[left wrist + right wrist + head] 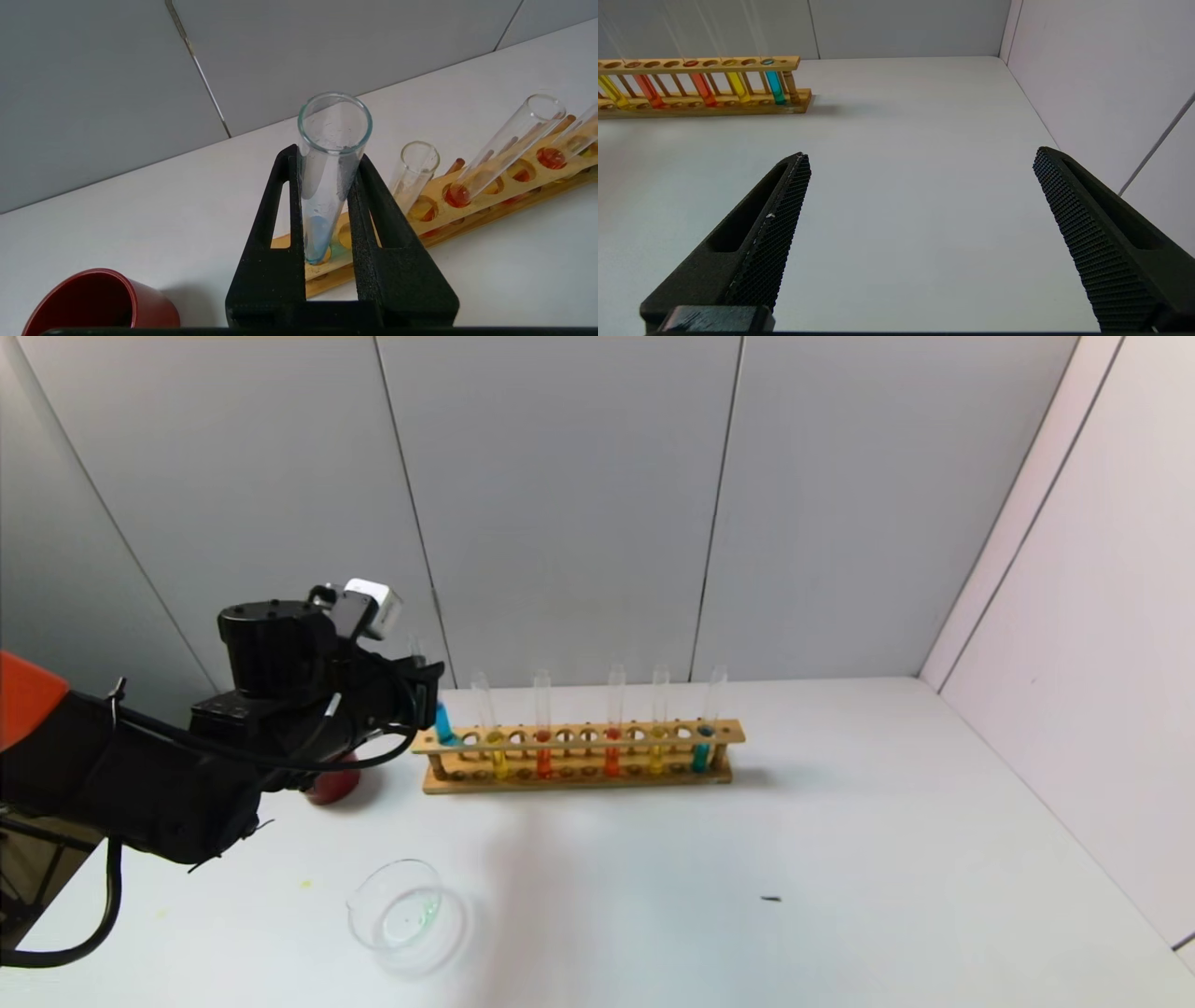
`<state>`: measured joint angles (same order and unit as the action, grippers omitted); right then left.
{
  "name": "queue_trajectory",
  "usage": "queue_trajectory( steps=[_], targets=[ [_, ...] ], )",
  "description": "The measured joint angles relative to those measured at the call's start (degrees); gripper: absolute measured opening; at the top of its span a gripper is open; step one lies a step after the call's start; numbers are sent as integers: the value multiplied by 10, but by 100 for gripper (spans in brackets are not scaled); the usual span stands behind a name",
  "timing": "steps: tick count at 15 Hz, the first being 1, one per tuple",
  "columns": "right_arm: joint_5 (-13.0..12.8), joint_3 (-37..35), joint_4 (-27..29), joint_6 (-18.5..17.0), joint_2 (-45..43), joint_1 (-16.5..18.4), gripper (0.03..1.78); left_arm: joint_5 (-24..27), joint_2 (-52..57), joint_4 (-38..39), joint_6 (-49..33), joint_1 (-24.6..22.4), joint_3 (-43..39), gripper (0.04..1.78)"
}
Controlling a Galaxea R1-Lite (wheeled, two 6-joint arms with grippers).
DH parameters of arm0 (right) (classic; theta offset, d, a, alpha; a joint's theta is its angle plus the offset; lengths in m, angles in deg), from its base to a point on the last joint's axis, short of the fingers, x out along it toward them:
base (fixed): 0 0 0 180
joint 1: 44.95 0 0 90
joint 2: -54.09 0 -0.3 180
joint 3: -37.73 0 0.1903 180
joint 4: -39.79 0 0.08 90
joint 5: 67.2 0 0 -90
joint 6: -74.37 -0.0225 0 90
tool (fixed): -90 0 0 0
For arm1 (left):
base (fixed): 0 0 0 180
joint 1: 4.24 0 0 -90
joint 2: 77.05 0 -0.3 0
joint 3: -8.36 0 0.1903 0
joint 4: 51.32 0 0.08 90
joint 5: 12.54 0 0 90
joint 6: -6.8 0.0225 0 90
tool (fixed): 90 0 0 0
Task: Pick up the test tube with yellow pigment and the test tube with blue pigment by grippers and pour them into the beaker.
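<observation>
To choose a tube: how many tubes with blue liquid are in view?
2. The left gripper holds the test tube with blue pigment at the rack's left end; the other blue tube stands at its right end.

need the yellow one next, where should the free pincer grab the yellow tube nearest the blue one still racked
Likely the bare glass above the rack, coming from the front: the yellow tube stands upright, its lower part sits between the rails, and neighbours flank it. The right pincer is open.

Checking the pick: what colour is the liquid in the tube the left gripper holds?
Cyan-blue, in the test tube with blue pigment, clearest in the head view.
</observation>
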<state>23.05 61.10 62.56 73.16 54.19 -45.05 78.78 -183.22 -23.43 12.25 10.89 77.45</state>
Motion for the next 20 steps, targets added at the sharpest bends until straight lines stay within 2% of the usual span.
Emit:
queue_trajectory(
  steps=[6,9,11,15,20],
  targets=[
    [0,0,0,0,0,0,174,-5,38,-78,-1,0,53,33],
    [0,0,0,0,0,0,174,-18,58,-89,0,0,63,33],
    [0,0,0,0,0,0,174,-20,83,-129,0,0,65,33],
    [0,0,0,0,0,0,174,-19,160,-287,7,-1,70,33],
    [0,0,0,0,0,0,174,-23,258,-501,82,-4,63,33]
  ],
)
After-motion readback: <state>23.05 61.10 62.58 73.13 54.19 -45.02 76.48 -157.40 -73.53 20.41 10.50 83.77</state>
